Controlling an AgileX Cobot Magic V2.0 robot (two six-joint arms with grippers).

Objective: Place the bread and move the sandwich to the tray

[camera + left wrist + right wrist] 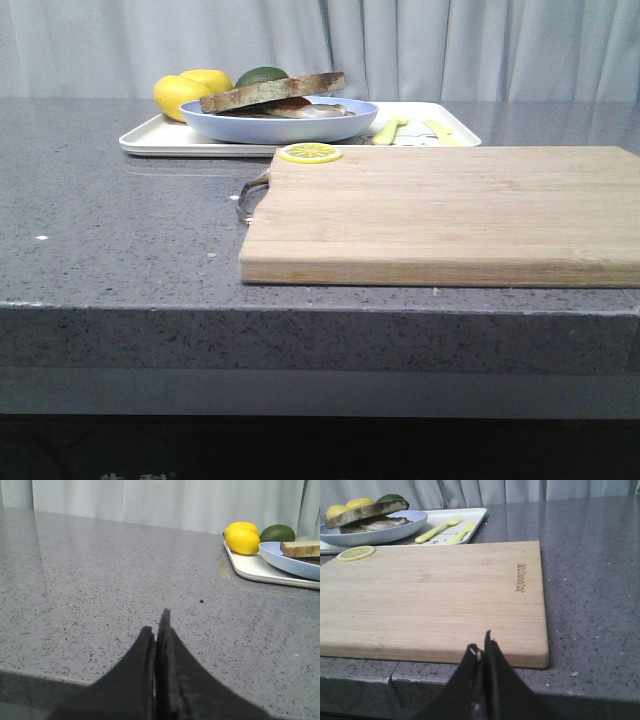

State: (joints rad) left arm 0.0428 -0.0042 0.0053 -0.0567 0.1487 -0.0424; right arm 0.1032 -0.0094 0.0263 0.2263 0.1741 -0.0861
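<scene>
The pale blue plate (pixel 225 127) stands on the white tray (pixel 150 140) at the back left. The bread (pixel 272 91), a brown-crusted slice, lies on top of the sandwich's fried egg (pixel 305 109) in the plate. They also show in the right wrist view: bread (pixel 367 512), plate (pixel 385 532), tray (pixel 470 517). In the left wrist view the plate (pixel 290 562) and bread (pixel 300 548) sit far off. My left gripper (pixel 157 622) is shut and empty, low over bare counter. My right gripper (pixel 481 647) is shut and empty at the counter's front edge. Neither gripper shows in the front view.
A wooden cutting board (pixel 450 210) with a lemon slice (pixel 309 153) at its far left corner lies in front of the tray. Two lemons (pixel 190 90) and an avocado (pixel 262 75) sit on the tray behind the plate. A yellow fork (pixel 437 527) and knife (pixel 461 531) lie on the tray's right part.
</scene>
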